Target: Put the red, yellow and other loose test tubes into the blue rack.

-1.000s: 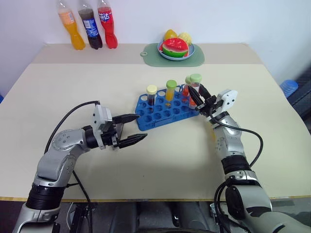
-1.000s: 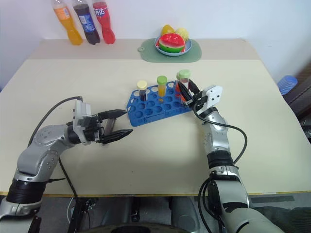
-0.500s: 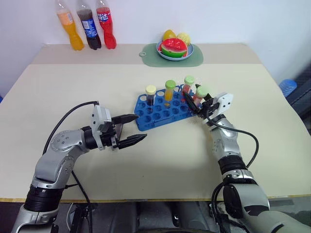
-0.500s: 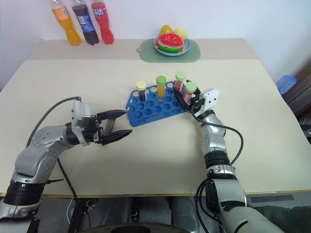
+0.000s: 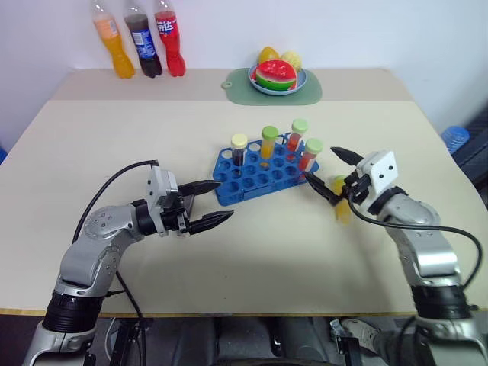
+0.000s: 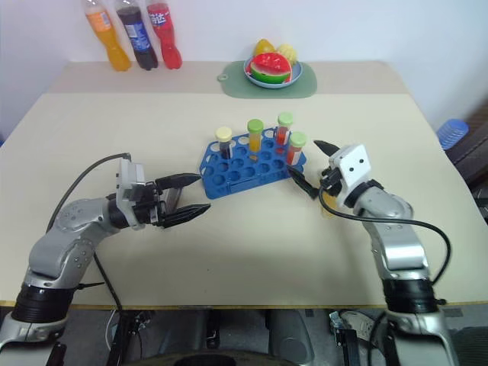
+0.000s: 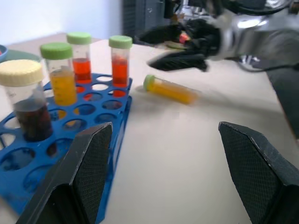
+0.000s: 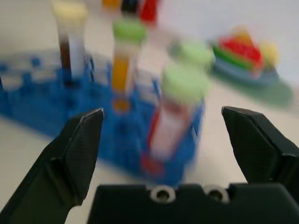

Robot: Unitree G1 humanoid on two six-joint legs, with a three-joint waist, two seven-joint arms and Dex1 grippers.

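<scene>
The blue rack (image 5: 258, 177) sits mid-table with upright test tubes in it: a dark one with a cream cap (image 5: 238, 149), a yellow one (image 5: 268, 142), and two red ones with green caps (image 5: 297, 134) (image 5: 310, 153). Another yellow test tube (image 5: 341, 204) lies loose on the table just right of the rack, also seen in the left wrist view as a yellow tube (image 7: 170, 89). My right gripper (image 5: 329, 172) is open and empty, hanging over that lying tube, a short way from the rack's right end. Left of the rack, my left gripper (image 5: 222, 200) is open and empty.
Three soda bottles (image 5: 137, 42) stand at the back left corner. A plate of fruit (image 5: 276, 76) rests on a pale green mat (image 5: 305, 90) at the back centre. A blue object (image 5: 454, 137) lies off the table at right.
My right gripper opened, left a green-capped red tube standing at the rack's right end, and pulled back to the right. The left arm stayed still.
</scene>
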